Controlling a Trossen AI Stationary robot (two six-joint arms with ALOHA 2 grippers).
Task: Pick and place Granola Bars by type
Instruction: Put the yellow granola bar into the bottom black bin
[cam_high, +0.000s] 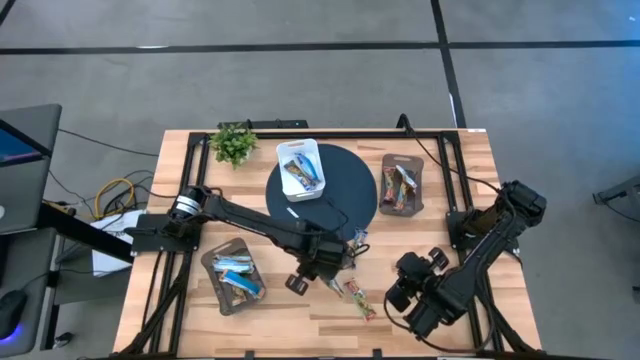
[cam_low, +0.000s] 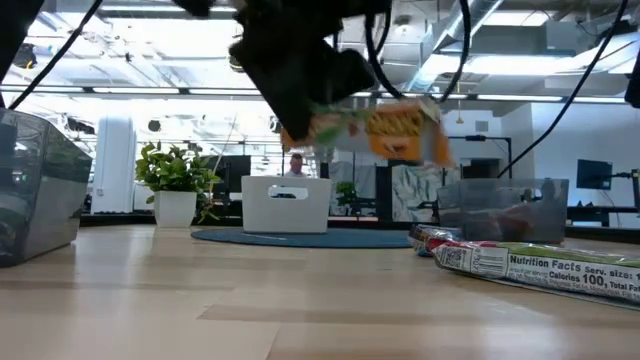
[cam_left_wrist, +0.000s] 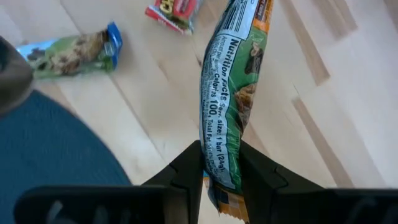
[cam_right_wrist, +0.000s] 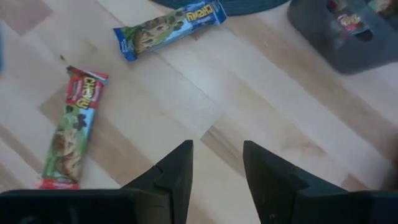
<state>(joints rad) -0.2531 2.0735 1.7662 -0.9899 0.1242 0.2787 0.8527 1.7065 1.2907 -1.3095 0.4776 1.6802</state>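
Orange-and-green wrapper is what the left gripper (cam_left_wrist: 221, 165) has pinched between its fingers; it grips the held bar (cam_left_wrist: 231, 99) by one end so the rest sticks out free, nutrition panel facing the wrist camera. In the low view that bar (cam_low: 385, 128) hangs clear above the table, upper middle of the frame, so my guess is it's mid-carry toward a tray rather than being set down.

Overhead, the left gripper (cam_high: 318, 262) sits just below centre, near the lower edge of the dark round mat (cam_high: 345, 195). Sorting looks partly done; the grey tray (cam_high: 233, 272) at lower left holds blue-and-white bars, the grey tray at upper right (cam_high: 403, 184) holds multicoloured ones, and the white tray (cam_high: 301, 169) on the mat has a few mixed in. Since the held one is the multicoloured sort, I'd bet on the upper-right tray.

Still loose on the wood: a blue-ended bar (cam_right_wrist: 169, 27) by the mat's edge and a red-and-green bar (cam_right_wrist: 69, 129), both flat and well apart from each other.

Right gripper (cam_right_wrist: 216, 165) waits at lower right in the overhead view, fingers apart, nothing between them, just bare table (cam_right_wrist: 292, 106) under it.
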